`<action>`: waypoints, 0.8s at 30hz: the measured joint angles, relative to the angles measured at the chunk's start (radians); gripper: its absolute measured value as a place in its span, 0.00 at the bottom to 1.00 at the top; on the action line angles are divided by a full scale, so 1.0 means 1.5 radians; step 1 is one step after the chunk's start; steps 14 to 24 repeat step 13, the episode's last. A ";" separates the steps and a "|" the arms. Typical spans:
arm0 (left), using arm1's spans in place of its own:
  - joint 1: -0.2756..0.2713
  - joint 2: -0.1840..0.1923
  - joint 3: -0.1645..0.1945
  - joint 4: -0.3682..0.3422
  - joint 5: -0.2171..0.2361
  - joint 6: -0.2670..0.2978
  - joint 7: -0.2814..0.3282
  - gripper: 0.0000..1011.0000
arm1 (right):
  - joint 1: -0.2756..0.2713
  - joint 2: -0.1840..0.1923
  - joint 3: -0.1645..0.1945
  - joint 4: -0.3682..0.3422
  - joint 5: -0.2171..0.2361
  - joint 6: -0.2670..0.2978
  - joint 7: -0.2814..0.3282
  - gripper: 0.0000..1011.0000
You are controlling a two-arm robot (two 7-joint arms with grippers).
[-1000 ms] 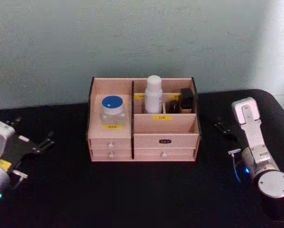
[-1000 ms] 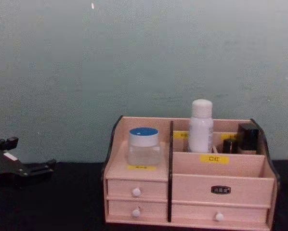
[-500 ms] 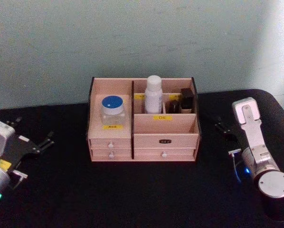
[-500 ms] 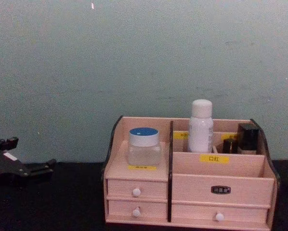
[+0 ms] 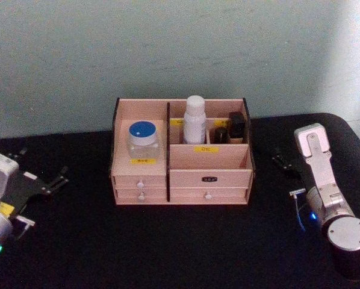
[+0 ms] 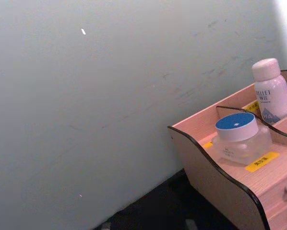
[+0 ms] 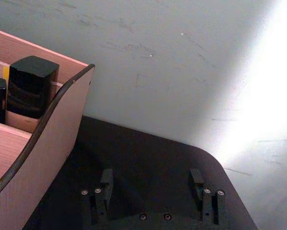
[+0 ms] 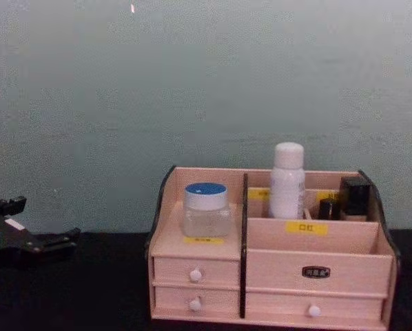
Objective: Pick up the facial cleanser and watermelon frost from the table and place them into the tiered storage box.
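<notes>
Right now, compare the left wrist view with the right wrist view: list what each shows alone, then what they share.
Left wrist alone: the clear jar with a blue lid over a yellow label, and the white bottle with a white cap behind it.
Right wrist alone: the dark square-capped bottle in the box's far compartment and the right gripper, open over the black table.
Both: the pale pink wooden tiered storage box and the grey wall.
</notes>
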 joint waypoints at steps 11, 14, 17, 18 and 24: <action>0.000 0.000 0.000 0.000 0.000 0.000 0.000 0.99 | 0.000 0.000 0.000 0.000 0.000 0.000 0.000 0.99; 0.000 0.000 0.000 0.000 0.000 0.000 0.000 0.99 | 0.000 0.000 0.000 0.000 0.000 0.000 0.000 0.99; 0.000 0.000 0.000 0.000 0.000 0.000 0.000 0.99 | 0.000 0.000 0.000 0.000 0.000 0.000 0.000 0.99; 0.000 0.000 0.000 0.000 0.000 0.000 0.000 0.99 | 0.000 0.000 0.000 0.000 0.000 0.000 0.000 0.99; 0.000 0.000 0.000 0.000 0.000 0.000 0.000 0.99 | 0.000 0.000 0.000 0.000 0.000 0.000 0.000 0.99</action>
